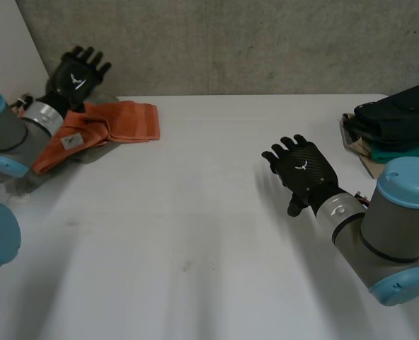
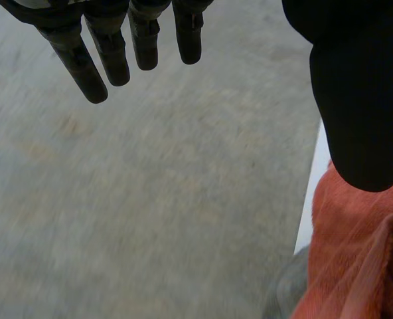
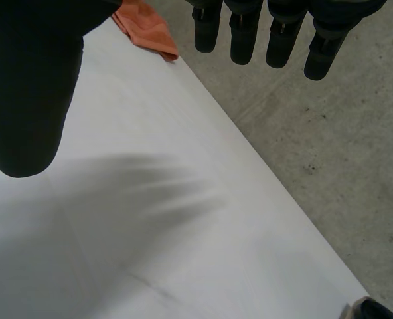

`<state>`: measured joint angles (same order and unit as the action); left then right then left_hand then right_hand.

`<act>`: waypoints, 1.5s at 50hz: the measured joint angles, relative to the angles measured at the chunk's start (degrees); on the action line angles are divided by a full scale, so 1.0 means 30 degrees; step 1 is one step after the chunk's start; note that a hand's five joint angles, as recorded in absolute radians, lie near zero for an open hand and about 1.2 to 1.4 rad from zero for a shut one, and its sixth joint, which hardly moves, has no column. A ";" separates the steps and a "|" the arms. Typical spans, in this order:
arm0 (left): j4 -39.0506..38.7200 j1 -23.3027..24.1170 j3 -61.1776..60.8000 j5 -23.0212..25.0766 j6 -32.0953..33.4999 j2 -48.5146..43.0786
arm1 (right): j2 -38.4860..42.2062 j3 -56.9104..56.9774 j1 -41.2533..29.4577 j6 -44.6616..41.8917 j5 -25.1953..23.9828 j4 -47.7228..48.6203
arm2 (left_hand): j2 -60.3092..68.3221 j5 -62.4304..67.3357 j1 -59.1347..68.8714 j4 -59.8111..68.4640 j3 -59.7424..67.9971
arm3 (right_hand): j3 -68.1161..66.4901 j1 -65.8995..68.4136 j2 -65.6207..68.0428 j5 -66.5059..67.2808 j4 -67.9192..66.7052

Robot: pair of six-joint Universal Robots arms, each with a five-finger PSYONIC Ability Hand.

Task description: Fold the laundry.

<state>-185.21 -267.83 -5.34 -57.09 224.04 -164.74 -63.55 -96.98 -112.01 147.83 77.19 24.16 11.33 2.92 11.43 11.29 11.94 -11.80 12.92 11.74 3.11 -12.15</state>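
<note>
Towel [image 1: 117, 120] at far table [image 1: 195, 241] edge beside left robot hand [image 1: 78, 74]; right robot hand [image 1: 303, 171] mid-table; both straight-fingered.

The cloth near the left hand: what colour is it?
Orange cloth, best seen in the head view.

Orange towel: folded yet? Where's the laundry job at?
Not done: the orange towel lies crumpled at the far left corner of the table. In hand: nothing; left hand open beside it, right hand open over bare table. Left: the orange towel, and possibly the dark stack at the far right; can't tell if it's finished.
</note>
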 measured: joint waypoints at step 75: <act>0.8615 -0.1564 0.2329 -0.0994 0.9914 -0.2929 | 0.0848 0.0168 -0.0192 -0.1003 0.0843 0.0120 | 1.8984 1.7396 1.7525 1.9040 1.8676 | 0.0000 0.0000 0.0000 0.0002 0.0000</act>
<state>-159.36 -272.52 1.65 -60.07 253.78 -173.53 -61.00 -96.47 -112.58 144.82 79.72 24.52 68.28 55.11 64.00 68.41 67.97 -11.80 12.92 11.74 3.12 -12.15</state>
